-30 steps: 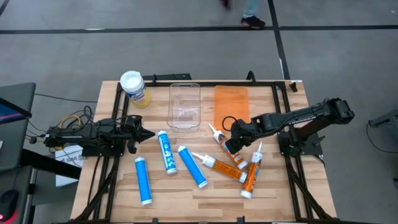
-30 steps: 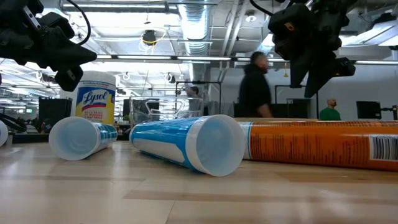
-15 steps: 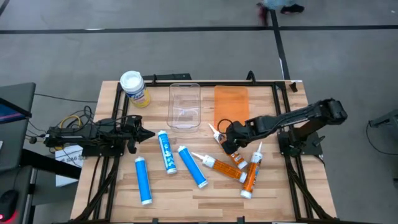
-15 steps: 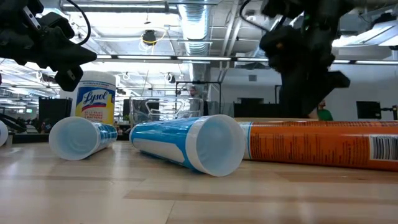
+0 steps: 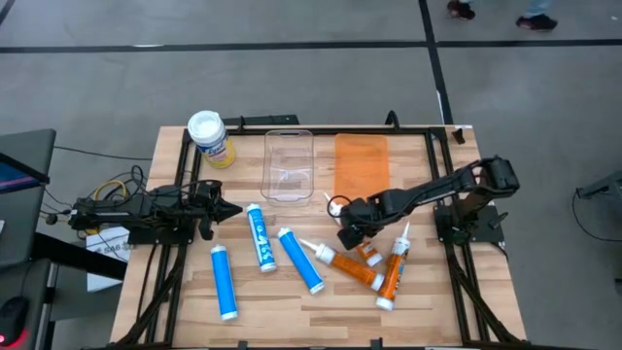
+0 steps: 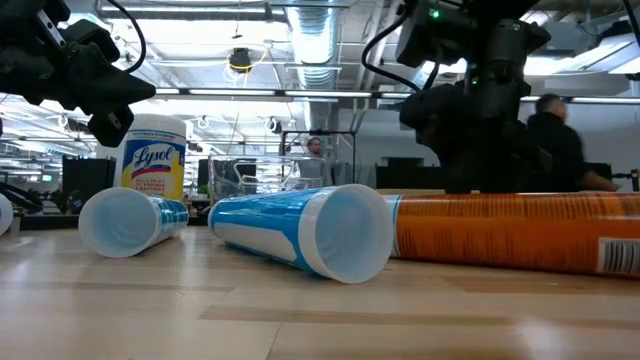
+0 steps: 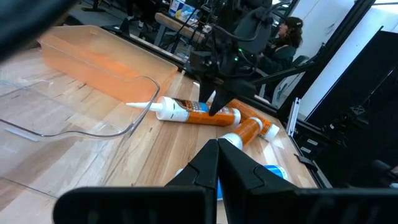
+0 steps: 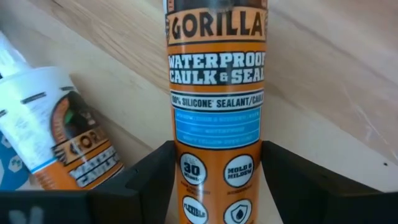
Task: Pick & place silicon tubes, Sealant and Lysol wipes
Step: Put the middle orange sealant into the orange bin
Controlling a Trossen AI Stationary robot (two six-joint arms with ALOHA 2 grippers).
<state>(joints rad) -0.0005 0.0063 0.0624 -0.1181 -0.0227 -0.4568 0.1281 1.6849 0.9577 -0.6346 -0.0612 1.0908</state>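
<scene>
Landmark: clear tray (image 5: 289,163), lying at the far middle of the wooden tabletop (image 5: 292,301); every place below is told from it.
Orange tray: orange tray (image 5: 362,160) lies just beside the clear tray, on its right-arm side.
Lysol wipes: Lysol wipes (image 5: 210,139) canister stands upright toward the left-arm side of the clear tray, near the tabletop's far corner, white lid up, apart from both arms.
Right gripper: right gripper (image 5: 352,231) is down on the near right side of the clear tray, over the orange sealant tube (image 8: 216,118). In the right wrist view its jaws stand apart, one dark finger on each side of that tube, whose label reads "Gorilla Waterproof Caulk & Seal"; whether the fingers press the tube cannot be told.
Other orange tubes: two more orange tubes (image 5: 393,274) lie close by, further to the near right of the clear tray, nozzles pointing different ways; one lies just beside the tube between the jaws.
Blue tubes: three blue tubes (image 5: 259,236) lie on the near side of the clear tray, between the two arms, apart from the right gripper.
Left gripper: left gripper (image 5: 225,209) waits to the near left of the clear tray, at the tabletop's edge; its jaws are together, tips touching in the left wrist view.
Room: a person (image 6: 561,143) shows beyond the tabletop in the low view.
</scene>
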